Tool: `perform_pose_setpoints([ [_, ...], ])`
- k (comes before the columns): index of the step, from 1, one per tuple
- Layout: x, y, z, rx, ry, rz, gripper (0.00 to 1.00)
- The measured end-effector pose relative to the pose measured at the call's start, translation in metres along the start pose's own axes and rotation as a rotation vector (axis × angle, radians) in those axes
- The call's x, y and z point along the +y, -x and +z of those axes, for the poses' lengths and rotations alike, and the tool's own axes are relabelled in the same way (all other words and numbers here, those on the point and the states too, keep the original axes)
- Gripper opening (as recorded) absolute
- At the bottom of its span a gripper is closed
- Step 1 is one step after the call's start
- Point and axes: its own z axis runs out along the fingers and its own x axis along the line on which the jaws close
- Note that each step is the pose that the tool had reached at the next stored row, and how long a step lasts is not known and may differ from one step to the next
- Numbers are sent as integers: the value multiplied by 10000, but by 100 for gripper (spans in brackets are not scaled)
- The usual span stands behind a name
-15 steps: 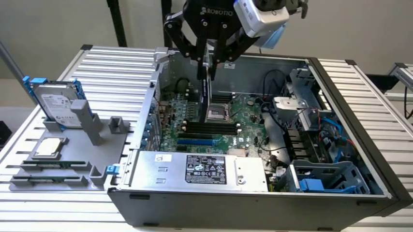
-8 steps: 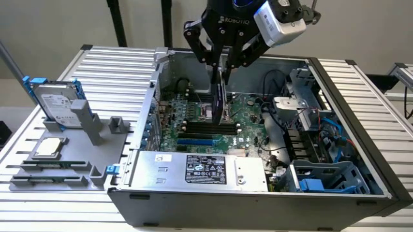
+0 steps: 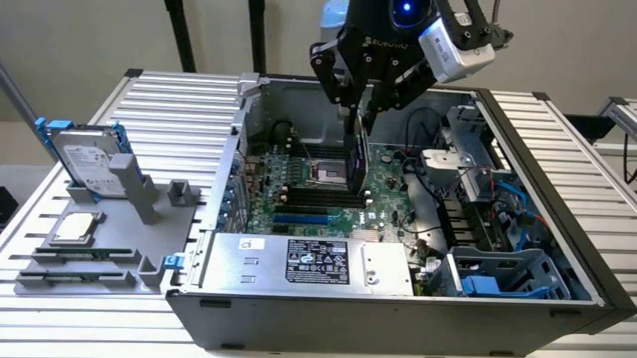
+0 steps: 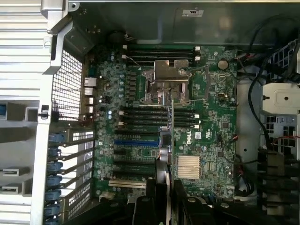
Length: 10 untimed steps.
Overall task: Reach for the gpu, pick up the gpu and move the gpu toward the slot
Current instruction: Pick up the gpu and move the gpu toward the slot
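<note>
Gpu: we see a thin dark card, edge-on and upright, clamped in the gripper above the motherboard.

Exterior view: set high and off to one side, angled down across open computer case and grey fixture tray on exterior view's left; mid-range. Wrist view: aimed straight down into case, close above motherboard. Shared between both: motherboard, CPU socket, memory slots.
</note>
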Motion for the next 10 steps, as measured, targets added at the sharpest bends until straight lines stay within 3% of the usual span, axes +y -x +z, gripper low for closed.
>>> perform_pose_setpoints([
  [10, 2, 18, 2, 6, -2, 2, 26],
])
